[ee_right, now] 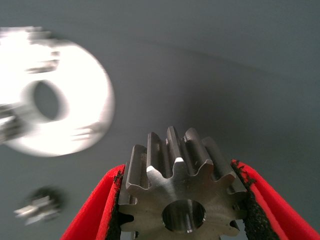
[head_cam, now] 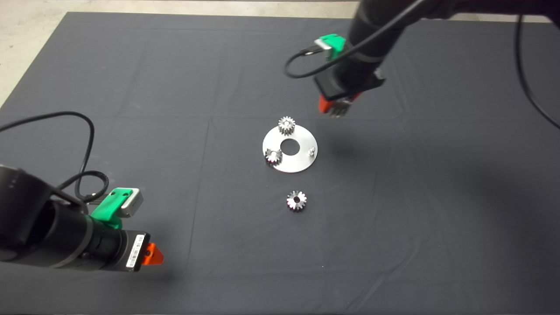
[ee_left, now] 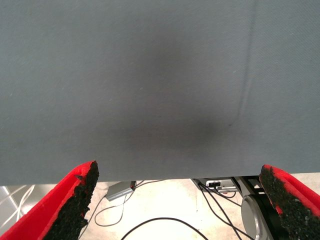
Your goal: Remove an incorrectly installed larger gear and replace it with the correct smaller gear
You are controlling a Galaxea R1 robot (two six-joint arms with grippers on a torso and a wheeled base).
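My right gripper [head_cam: 336, 107] hangs above the mat just beyond and right of the silver round plate [head_cam: 302, 164], shut on the larger gear [ee_right: 165, 185]. That gear is grey steel with coarse teeth and a centre hole, and its teeth poke out below the fingers [head_cam: 337, 112]. The smaller gear [head_cam: 296, 201], shiny with a dark centre hole, lies loose on the mat in front of the plate; it appears blurred in the right wrist view [ee_right: 37, 207]. On the plate [ee_right: 85, 85] sit two small silver gears [head_cam: 286, 125] [head_cam: 273, 155] and a bare pin [head_cam: 312, 151]. My left gripper [head_cam: 153, 255] waits open at the lower left.
The left wrist view has the open left gripper [ee_left: 178, 169] over bare mat near the table's edge, with cables [ee_left: 160, 222] on the floor beyond. A cable loop [head_cam: 302, 65] hangs from the right arm above the mat.
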